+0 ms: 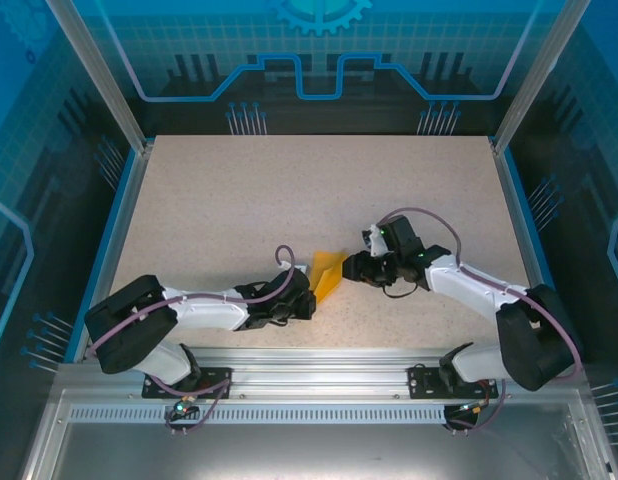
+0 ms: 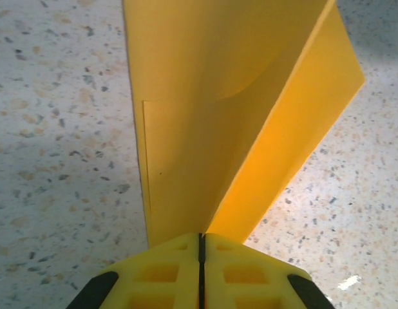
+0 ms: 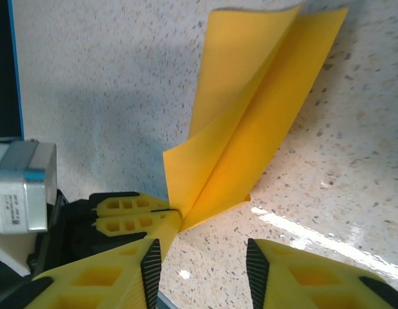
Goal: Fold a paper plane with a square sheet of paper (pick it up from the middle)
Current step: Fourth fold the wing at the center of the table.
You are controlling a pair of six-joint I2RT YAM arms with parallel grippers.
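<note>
In the top external view, the folded orange-yellow sheet of paper (image 1: 329, 275) is seen standing up from the speckled desk (image 1: 289, 190) near its front middle, between the two arms. The left tool (image 1: 312, 292) is laid against the sheet's left side, and the right tool (image 1: 355, 268) is placed just beside its right side.

In the left wrist view, the left tool (image 2: 201, 257) is seen pressed fully together, with the lower edge of the sheet of paper (image 2: 205, 116) pinched in the seam between its yellow fingers. Two flaps are spread upward from that crease over the desk (image 2: 57, 129).

In the right wrist view, the right tool (image 3: 202, 270) is seen with its fingers parted and nothing gripped between them. The sheet of paper (image 3: 250, 116) is held tilted above the desk (image 3: 353, 161), just beyond the gap. Its lower corner is clamped by the left tool (image 3: 170, 212).
</note>
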